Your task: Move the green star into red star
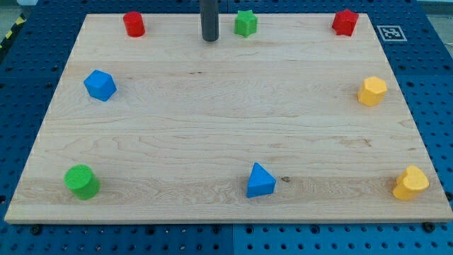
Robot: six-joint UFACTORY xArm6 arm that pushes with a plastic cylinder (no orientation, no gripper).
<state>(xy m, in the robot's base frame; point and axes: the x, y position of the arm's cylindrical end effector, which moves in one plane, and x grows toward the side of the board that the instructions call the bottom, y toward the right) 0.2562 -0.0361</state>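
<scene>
The arm ends in a plain dark rod with no jaws to open or close, so it grasps nothing; its tip (209, 40) rests on the wooden board (226, 127) near the view's top edge, a little left of centre. Just to the view's right of the tip, with a narrow strip of bare wood between them, sits the green star (245, 23), not touched by the rod. Further along the same top edge, well apart toward the view's right corner, stands the red star (345, 22), so the green star lies between the tip and the red star in a rough line. On the other side of the tip, toward the view's top left, is a red cylinder (134, 24). Below that, along the left side, lies a blue cube (100, 85), and in the bottom left corner a green cylinder (82, 181). Near the bottom edge, slightly right of centre, sits a blue triangular block (260, 180). On the right side a yellow hexagonal block (371, 91) sits at mid height, and a yellow heart-shaped block (410, 183) occupies the bottom right corner. The board lies on a blue perforated table (439, 85).
</scene>
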